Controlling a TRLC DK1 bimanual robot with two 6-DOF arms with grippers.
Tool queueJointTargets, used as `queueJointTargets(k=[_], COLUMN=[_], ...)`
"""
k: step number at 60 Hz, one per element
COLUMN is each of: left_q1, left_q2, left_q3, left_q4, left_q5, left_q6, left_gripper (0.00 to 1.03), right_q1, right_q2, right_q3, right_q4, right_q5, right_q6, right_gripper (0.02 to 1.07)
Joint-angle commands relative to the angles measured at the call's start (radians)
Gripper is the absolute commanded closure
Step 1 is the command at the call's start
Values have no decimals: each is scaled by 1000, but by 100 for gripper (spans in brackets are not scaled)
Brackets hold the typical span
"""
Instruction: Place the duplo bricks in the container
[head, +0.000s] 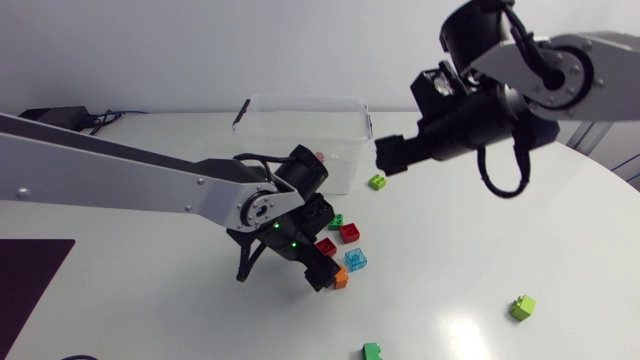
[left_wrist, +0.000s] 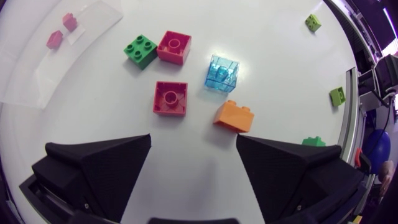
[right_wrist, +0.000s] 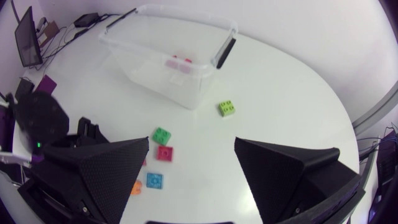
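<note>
The clear plastic container (head: 300, 130) stands at the back of the table with pink bricks (left_wrist: 62, 30) inside. Ahead of it lie a green brick (left_wrist: 140, 50), two red bricks (left_wrist: 173, 47) (left_wrist: 170, 98), a clear blue brick (left_wrist: 222, 71) and an orange brick (left_wrist: 234, 116). My left gripper (head: 320, 272) hangs open just over this cluster, the orange brick (head: 341, 281) by its fingertips and nothing between them (left_wrist: 193, 171). My right gripper (head: 388, 157) is open and empty in the air beside the container's right end (right_wrist: 191, 177). A lime brick (right_wrist: 227, 108) lies below it.
More loose bricks lie toward the front right: a lime one (head: 521, 307) and a green one (head: 372, 351). A dark mat (head: 30, 275) covers the front left corner. The container's lid clips (right_wrist: 225, 51) stick out at its ends.
</note>
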Motion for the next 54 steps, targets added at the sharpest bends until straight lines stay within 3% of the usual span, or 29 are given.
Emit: queueJointTargets(k=[1, 17, 40, 49, 54], left_q1=[9, 40, 42, 43, 45], left_q2=[49, 131, 209, 234, 250], left_q3=[71, 181, 253, 301, 329], left_q4=[2, -27, -81, -139, -169], left_q5=[5, 4, 4, -2, -7], left_q6=[36, 65, 87, 93, 99], left_gripper=[9, 9, 12, 18, 28], right_q1=[-31, -168, -297, -312, -314], right_q2=[-81, -249, -345, -370, -385], right_q3=[-120, -388, -552, -578, -589], right_q4=[27, 67, 82, 79, 76], right_q5=[-12, -100, -169, -187, -190], right_q6=[-27, -79, -139, -143, -142], right_gripper=[7, 7, 7, 7, 7])
